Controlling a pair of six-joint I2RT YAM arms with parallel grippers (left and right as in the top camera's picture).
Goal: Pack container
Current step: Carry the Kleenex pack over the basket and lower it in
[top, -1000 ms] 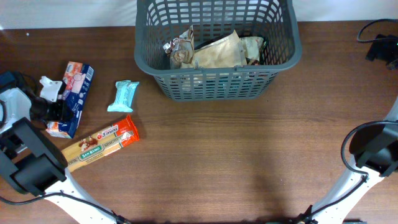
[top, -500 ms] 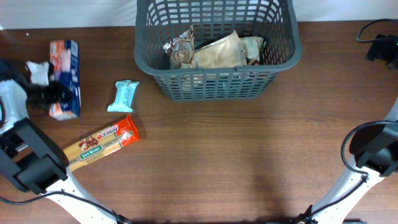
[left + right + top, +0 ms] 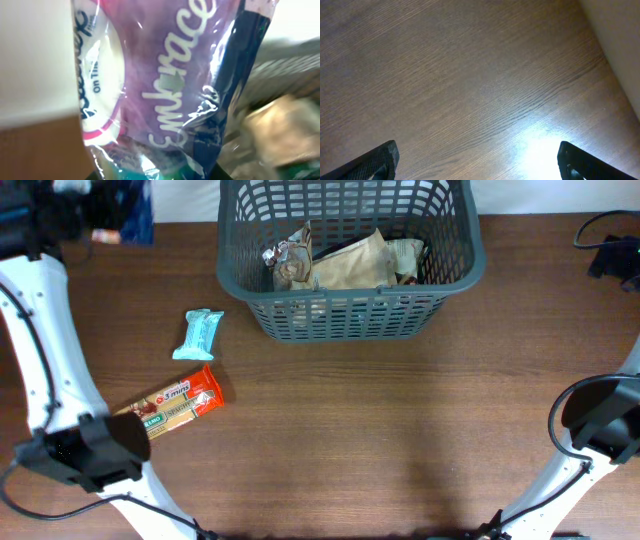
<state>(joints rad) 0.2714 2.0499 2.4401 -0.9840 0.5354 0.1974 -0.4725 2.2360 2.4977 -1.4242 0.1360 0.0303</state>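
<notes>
Container (image 3: 340,315): grey lattice-slotted plastic, rounded corners

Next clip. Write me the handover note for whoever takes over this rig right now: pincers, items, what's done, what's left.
Left pincer: shut on the tissue pack, held at the far left, outside the basket.
Right pincer: open, empty, over bare table.
Done: several wrappers lie in the basket.
Left: drop in the tissue pack, then the teal bar and pasta pack, both on the table left of the basket.
</notes>
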